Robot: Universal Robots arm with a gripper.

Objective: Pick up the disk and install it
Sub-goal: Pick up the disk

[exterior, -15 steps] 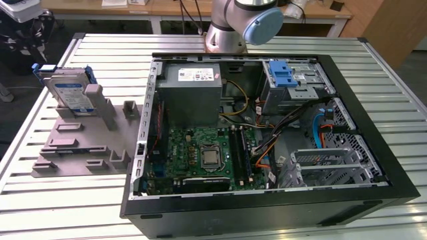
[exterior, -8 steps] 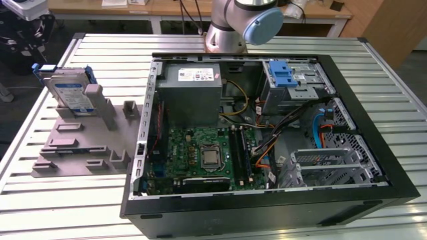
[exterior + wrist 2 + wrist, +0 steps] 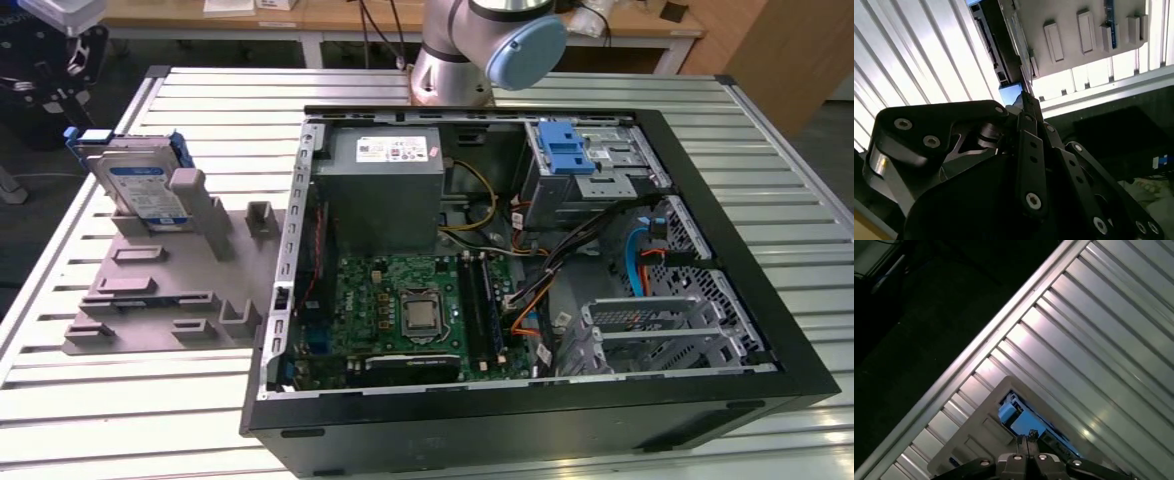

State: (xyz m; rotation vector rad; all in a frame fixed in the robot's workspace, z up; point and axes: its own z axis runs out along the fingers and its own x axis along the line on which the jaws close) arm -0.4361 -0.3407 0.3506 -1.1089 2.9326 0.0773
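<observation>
Disk, one in all, stands upright on its edge in a slot of the single grey holder at the exterior view's left, its blue-and-white label facing out and its blue frame showing along the upper edge. The holder lies flat on the slatted metal table, just beside the open computer case and apart from it. In both wrist views the gripper hangs just above the top edge of the disk, its two fingers drawn together with nothing held between them; whether the tips touch the blue frame cannot be told. The one case lies on its side with its panel off. Inside it sit one grey metal box with a small white sticker at the far end, one green circuit board below that box, and one metal drive bay in the far corner towards the exterior view's right, with a single blue ribbed latch on top of it. Yellow, orange and blue cables run between the bay and the board. A second metal cage stands nearer the case's front wall. The arm's base rises from the table behind the case.
</observation>
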